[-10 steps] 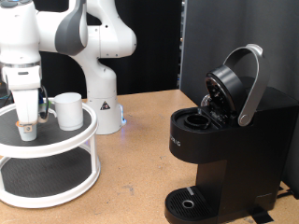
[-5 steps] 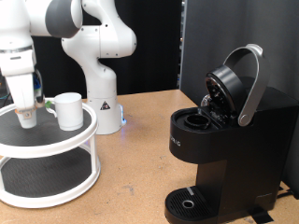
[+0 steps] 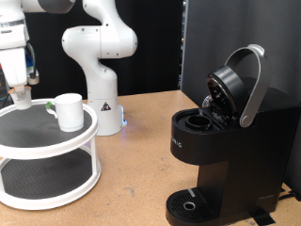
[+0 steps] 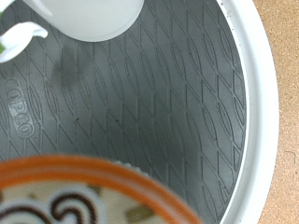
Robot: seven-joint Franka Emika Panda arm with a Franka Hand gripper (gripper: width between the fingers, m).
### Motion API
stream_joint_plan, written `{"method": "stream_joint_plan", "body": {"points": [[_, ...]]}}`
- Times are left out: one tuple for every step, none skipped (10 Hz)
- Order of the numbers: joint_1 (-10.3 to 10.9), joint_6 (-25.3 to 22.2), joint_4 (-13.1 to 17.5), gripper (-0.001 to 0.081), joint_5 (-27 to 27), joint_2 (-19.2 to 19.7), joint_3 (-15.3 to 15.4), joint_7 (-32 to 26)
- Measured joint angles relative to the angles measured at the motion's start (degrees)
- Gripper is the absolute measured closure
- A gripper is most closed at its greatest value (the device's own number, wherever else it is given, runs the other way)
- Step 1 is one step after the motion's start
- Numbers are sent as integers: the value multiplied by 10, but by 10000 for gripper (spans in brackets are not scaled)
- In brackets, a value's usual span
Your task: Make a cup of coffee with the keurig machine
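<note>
The white cup (image 3: 69,110) stands on the top tier of a round white shelf (image 3: 56,142) at the exterior view's left. My gripper (image 3: 20,95) is raised just above that tier, to the left of the cup, shut on a small coffee pod. In the wrist view the pod's orange-rimmed foil top (image 4: 89,194) fills the near edge, with the cup (image 4: 89,14) and the grey ribbed mat (image 4: 149,103) beyond it. The black keurig machine (image 3: 226,151) stands at the right with its lid and silver handle (image 3: 250,87) swung open and the pod chamber (image 3: 198,121) exposed.
The shelf has a lower tier (image 3: 47,174) with a dark mat. The arm's white base (image 3: 102,104) stands behind the shelf. A black panel (image 3: 235,38) rises behind the machine. The drip tray (image 3: 193,202) is at the machine's foot on the wooden table (image 3: 132,179).
My gripper has risen from the shelf's top tier and shifted slightly to the exterior view's left, carrying the pod. The cup and the machine have not moved.
</note>
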Motion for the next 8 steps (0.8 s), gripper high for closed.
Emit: {"method": "stream_joint_plan", "body": {"points": [[0, 0, -1, 369, 0, 0, 0, 1], [0, 0, -1, 369, 3, 0, -2, -1], [0, 0, 1, 369, 16, -1, -3, -7], [3, -6, 6, 369, 41, -3, -4, -14], [8, -23, 16, 369, 74, -7, -5, -17], [18, -45, 32, 369, 115, -9, -5, -18], [29, -58, 48, 369, 155, -10, -3, -14], [39, -65, 61, 369, 186, -10, 0, 2]]}}
